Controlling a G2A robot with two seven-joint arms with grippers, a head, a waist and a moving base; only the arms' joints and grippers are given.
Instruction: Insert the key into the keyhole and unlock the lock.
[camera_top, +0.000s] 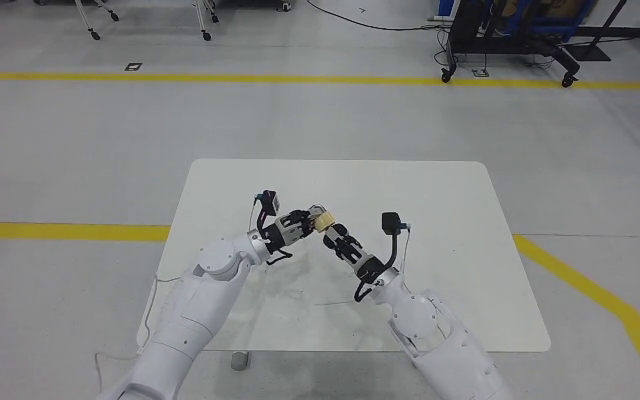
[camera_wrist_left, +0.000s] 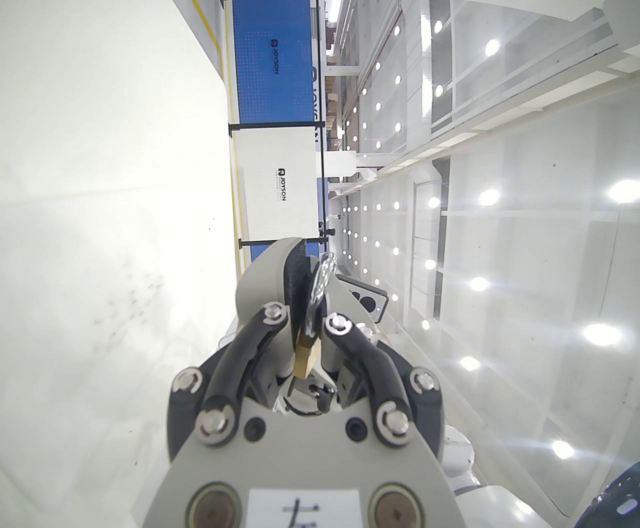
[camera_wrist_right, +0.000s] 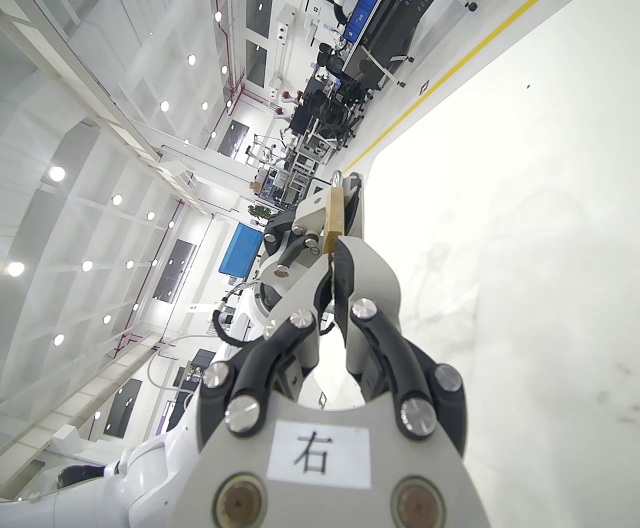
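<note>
Overhead, padlock: a small rectangular brass padlock is held up off the surface, where the two arms meet.
Table: a white rectangular table with rounded corners lies under the padlock, whose place is over the table's middle part.
Left gripper: the grey two-finger left gripper with black links touches the padlock on its left side.
Right gripper: the matching grey right gripper has its tips against the padlock's right, nearer side.

Left wrist, padlock: the brass body sits between this gripper's two fingertips, away from the palm.
Shackle: the silver steel shackle runs from the padlock body out between the fingertips.
Left gripper: its fingers are clamped on the padlock from both sides.

Right wrist, padlock: the body stands just beyond this gripper's tips, with the shackle on its far end.
Right gripper: its fingers are pressed close together, and the tips touch the padlock's near, lower end.
Key: it cannot be made out, because whatever lies between the right pads is hidden.
Left gripper, farther off: its fingers flank the padlock and pinch it.
</note>
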